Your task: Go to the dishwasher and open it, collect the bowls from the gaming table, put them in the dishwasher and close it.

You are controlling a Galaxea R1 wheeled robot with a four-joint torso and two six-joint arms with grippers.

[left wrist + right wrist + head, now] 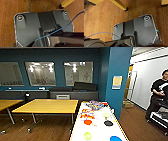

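Facing the gaming table (pixel 98 129), white-topped, low in the head view with bowls on it.
An orange-red bowl (pixel 87 122), a black bowl (pixel 108 123), a lime green bowl (pixel 87 135) and a pale yellow bowl (pixel 106 114) lie apart; yellow-topped tables (pixel 47 106) stand left, a person (pixel 158 98) right. Both wrist cameras look down at brown floor (pixel 7 22); whether either claw is spread or pressed together, I cannot tell.

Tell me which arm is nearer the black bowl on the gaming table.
Right, probably. The black bowl lies ahead and right of centre on the gaming table; both arms hang low over the wood floor, short of it.
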